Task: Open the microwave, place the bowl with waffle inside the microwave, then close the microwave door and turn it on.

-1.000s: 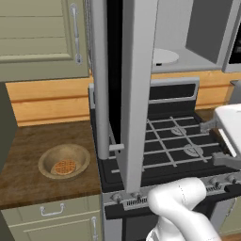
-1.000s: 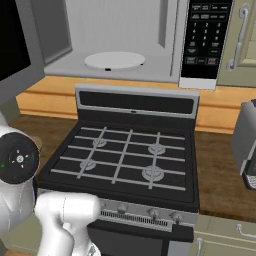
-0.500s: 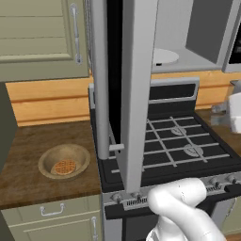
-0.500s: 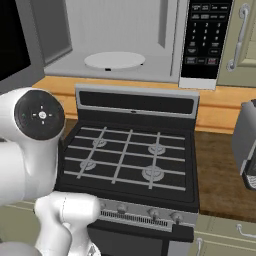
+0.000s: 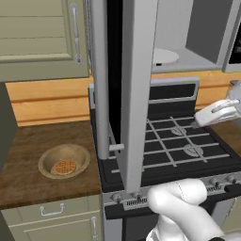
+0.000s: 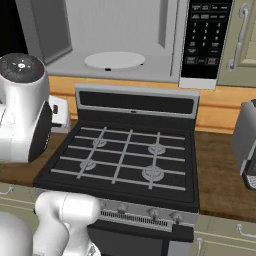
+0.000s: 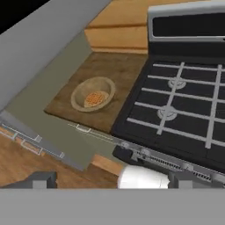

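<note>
The microwave stands open above the stove, its white turntable bare and its dark button panel on the right. The microwave door is swung far out toward me, nearly edge-on, between the bowl and the arm. The tan bowl sits on the wooden counter left of the stove with the waffle in it. The hand view looks down on the bowl from high up. My gripper is open and holds nothing. My white hand hovers over the stove's right side.
The black gas stove fills the middle, with knobs along its front edge. An olive cabinet door hangs above the bowl. A grey appliance stands on the right counter. My arm's big white joint hangs left of the stove.
My arm has swung: the large joint has risen and shifted right in the right base view, and the hand has drifted left over the stove. The door, bowl and waffle have stayed put.
</note>
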Controlling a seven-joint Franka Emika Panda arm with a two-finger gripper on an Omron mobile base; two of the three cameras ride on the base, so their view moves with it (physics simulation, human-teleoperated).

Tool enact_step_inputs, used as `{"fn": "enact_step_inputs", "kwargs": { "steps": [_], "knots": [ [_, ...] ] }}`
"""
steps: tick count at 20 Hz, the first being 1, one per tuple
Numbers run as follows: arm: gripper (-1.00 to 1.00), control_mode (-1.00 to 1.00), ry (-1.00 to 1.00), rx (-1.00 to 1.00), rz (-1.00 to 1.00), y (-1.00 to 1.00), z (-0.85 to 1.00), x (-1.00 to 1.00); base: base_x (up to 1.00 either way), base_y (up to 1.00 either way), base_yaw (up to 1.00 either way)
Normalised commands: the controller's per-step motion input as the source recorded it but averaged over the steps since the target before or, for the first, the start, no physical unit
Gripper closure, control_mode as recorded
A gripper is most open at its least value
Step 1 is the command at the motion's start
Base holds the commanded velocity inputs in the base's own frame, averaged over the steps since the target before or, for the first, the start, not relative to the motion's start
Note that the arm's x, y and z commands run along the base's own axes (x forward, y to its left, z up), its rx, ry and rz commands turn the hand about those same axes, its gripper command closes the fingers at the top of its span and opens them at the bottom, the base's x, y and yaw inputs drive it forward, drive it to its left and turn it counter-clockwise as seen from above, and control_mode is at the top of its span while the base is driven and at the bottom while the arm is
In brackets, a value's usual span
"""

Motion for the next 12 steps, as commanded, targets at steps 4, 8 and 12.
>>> {"fn": "enact_step_inputs", "kwargs": {
  "steps": [4,8,12],
  "knots": [
    [-1.0,-1.0,0.25,0.01,-0.31,0.0,-1.0,-0.03,0.0,0.0,0.0],
    [-1.0,-1.0,0.17,0.15,-0.26,0.06,-0.62,-0.01,0.0,0.0,0.0],
    [-1.0,-1.0,0.13,0.2,-0.12,0.2,-0.09,0.2,0.0,0.0,0.0]
  ]
}}
